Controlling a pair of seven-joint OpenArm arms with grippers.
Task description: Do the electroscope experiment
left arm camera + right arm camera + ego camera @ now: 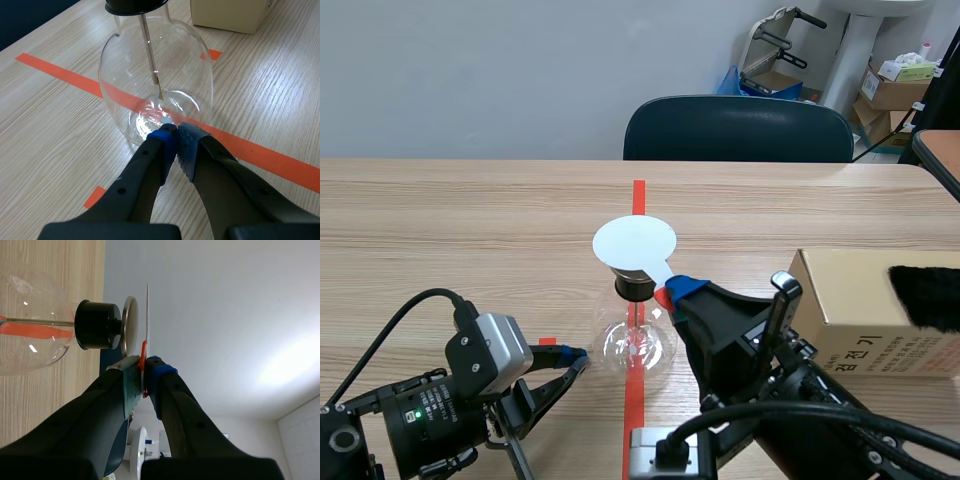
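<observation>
1 right pincer (145, 374), rolled sideways, apparently clamps disc (634, 242).

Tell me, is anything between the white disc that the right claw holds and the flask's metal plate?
Nothing: the right wrist view shows a narrow bare gap between the white disc and the metal plate.

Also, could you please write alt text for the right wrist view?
The right gripper, fingers shut on an orange handle, holds a thin white disc edge-on just clear of the metal plate atop the black stopper of a glass flask.
</observation>
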